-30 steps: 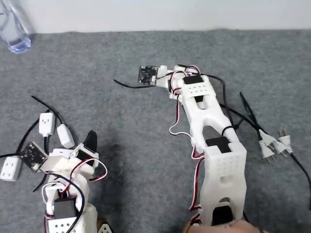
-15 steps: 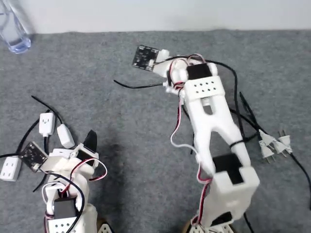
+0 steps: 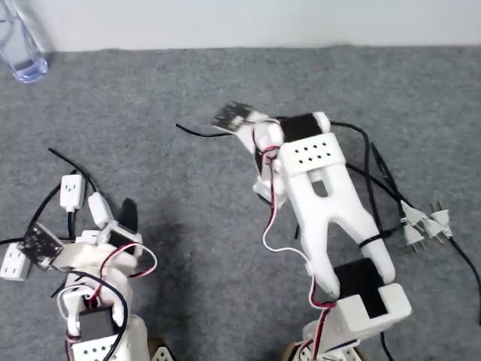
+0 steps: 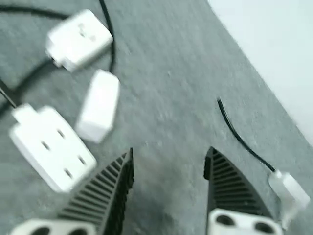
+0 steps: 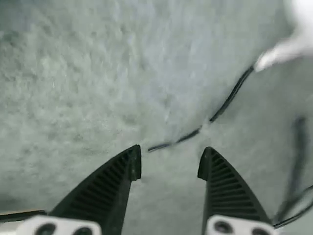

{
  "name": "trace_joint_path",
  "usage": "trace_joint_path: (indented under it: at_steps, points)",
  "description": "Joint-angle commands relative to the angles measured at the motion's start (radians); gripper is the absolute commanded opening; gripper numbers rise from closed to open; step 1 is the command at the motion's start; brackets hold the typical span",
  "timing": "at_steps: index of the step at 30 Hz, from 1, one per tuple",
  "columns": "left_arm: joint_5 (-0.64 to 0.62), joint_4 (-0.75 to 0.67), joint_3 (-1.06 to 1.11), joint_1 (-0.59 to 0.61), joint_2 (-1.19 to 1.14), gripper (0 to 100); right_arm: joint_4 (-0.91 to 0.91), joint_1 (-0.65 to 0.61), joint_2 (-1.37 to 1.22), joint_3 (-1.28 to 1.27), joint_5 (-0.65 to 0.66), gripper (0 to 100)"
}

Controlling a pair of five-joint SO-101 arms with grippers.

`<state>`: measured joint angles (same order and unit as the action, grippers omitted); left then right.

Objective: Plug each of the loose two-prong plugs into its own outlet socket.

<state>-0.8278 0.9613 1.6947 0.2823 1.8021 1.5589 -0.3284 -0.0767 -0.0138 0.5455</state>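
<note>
left gripper (image 4: 169,156): jaws apart | right gripper (image 5: 171,152): jaws apart

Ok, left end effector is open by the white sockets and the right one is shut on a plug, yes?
No: the right end effector is open and holds nothing, per the right wrist view. The left end effector is open by the white sockets.

Bright, even overhead light leaves soft shadows on the grey mat (image 3: 150,98).

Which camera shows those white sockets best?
The left wrist view: the white plastic outlet sockets sit close, slots plain. The high view shows them small, beside the left arm. The right wrist view faces grey carpet and black cable.
</note>
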Motion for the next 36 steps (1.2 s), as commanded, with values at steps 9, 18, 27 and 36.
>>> trace_joint_path:
  at_steps: [9,18,27,36]
  points:
    - [0.437,0.008,-0.122,0.374,0.008,23,-0.231,0.042,0.687,-0.666,-0.098,18.8]
    - [0.833,0.089,-0.216,0.385,0.009,23,-0.509,0.142,1.066,-1.103,-0.058,18.8]
    - [1.445,0.273,-0.536,0.385,0.002,22,-0.843,0.232,1.053,-1.381,-0.063,18.8]
    - [1.778,0.41,-1.046,0.387,-0.135,22,-0.908,0.231,1.05,-1.415,-0.064,18.8]
